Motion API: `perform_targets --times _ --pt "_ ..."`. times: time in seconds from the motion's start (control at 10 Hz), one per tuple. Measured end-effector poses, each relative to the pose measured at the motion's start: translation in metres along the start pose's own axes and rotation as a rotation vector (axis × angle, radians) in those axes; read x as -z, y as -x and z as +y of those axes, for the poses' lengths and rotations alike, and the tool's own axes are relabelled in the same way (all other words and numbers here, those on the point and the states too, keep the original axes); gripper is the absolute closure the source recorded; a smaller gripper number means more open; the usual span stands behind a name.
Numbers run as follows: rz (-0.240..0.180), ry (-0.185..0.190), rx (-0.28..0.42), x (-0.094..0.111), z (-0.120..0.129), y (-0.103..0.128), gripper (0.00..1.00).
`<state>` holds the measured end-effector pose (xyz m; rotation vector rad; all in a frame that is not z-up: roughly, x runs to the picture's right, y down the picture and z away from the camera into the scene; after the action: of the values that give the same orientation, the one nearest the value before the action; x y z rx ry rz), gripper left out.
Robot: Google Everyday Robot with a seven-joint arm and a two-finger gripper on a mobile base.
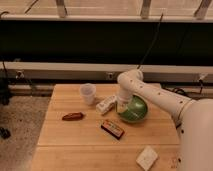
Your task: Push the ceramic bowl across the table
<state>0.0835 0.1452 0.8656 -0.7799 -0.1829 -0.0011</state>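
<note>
The green ceramic bowl (134, 110) sits on the light wooden table (75, 137), right of centre. My white arm reaches in from the right and bends down over the bowl. The gripper (121, 104) is at the bowl's left rim, touching or just inside it. A small white packet (105, 104) lies right next to the gripper on its left.
A translucent white cup (88, 93) stands at the back left. A reddish-brown snack bar (72, 116) lies at the left. A dark packet with a red edge (112, 128) lies in front of the bowl. A white square item (147, 157) lies near the front right edge.
</note>
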Motion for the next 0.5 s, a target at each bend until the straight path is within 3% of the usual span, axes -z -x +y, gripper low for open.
perform_targets --times 0.5 --pt "-0.023 0.032 0.111 -0.004 0.025 0.035 1.00"
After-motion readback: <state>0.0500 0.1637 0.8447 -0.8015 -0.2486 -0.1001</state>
